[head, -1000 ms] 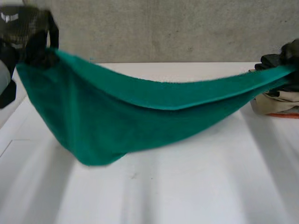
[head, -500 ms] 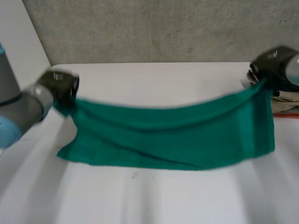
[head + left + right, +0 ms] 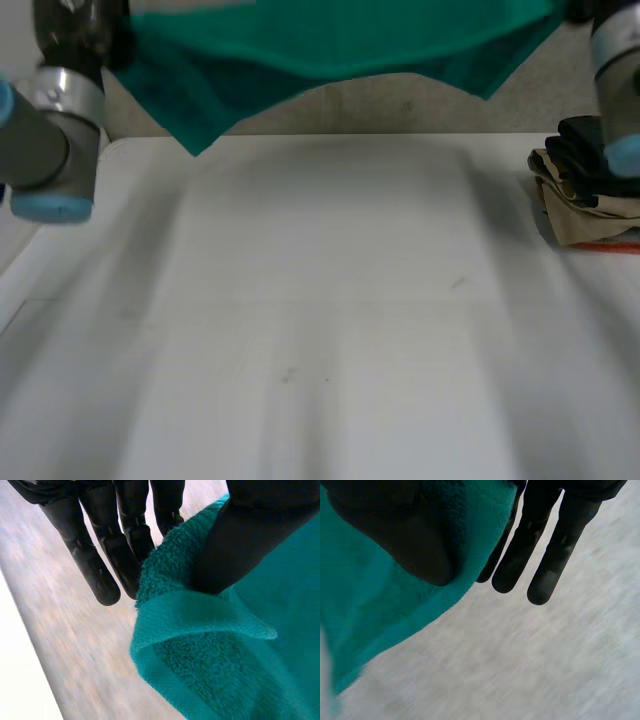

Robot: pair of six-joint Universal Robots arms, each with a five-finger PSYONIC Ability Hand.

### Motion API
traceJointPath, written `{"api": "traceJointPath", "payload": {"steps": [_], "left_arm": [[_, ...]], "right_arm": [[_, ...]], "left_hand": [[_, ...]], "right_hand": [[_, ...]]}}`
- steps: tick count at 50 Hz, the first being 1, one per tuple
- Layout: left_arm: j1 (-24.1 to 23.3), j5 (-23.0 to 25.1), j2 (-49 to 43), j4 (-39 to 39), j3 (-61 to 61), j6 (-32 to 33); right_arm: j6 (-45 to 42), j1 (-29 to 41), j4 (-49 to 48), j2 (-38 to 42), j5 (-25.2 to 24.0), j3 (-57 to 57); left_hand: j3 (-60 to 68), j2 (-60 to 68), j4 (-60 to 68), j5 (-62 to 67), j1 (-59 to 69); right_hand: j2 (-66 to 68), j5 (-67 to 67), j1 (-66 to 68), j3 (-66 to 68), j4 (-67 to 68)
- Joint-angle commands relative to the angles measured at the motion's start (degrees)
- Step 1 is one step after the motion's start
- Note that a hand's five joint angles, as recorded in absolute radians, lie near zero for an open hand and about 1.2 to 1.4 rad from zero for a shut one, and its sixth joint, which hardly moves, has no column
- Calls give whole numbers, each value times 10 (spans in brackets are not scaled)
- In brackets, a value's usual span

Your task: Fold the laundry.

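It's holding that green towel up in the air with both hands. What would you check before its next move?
1. Left hand pinches the towel between thumb and fingers: ok.
2. Right hand pinches it too: ok.
3. Towel hangs clear of the table: ok.
4. Bottom edge level: not ok, it hangs lower on the left arm's side.
5. Pile of folded clothes is apart from the table's bare middle: ok.
6. Each hand is exactly at a corner: cannot tell.

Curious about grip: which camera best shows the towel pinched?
Left wrist view: the left hand clamps the towel under its thumb. Right wrist view shows the right hand pinching it; head view, its hanging span.
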Motion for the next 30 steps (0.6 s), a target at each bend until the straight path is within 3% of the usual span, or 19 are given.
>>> {"api": "traceJointPath", "payload": {"steps": [1,5,9,11,15,21,24,30], "left_arm": [[-6,31,-6,-19,-124,8],[-8,46,-5,-38,-196,26],[-8,48,4,-102,-265,70],[-4,46,29,-174,-308,110],[14,36,104,-315,-384,188],[69,35,254,-480,-509,265],[82,41,295,-502,-532,291],[94,58,304,-479,-502,305]], "right_arm": [[-16,4,90,50,-6,71],[-53,5,164,76,-6,119],[-93,-3,200,70,-8,185],[-108,-4,206,66,-8,222],[-158,-5,226,0,-9,333],[-336,-59,347,-176,-9,535],[-411,-94,373,-223,-19,593],[-394,-104,321,-235,-26,584]], "left_hand": [[116,113,112,135,142],[116,113,112,135,142],[116,113,112,135,142],[116,113,112,135,142],[116,113,112,135,142],[116,113,112,135,142],[116,113,112,135,142],[116,113,112,135,142]], "right_hand": [[127,132,156,119,114],[127,132,156,119,114],[127,132,156,119,114],[127,132,156,119,114],[127,132,156,119,114],[127,132,156,119,114],[127,132,156,119,114],[127,132,156,119,114]]}}
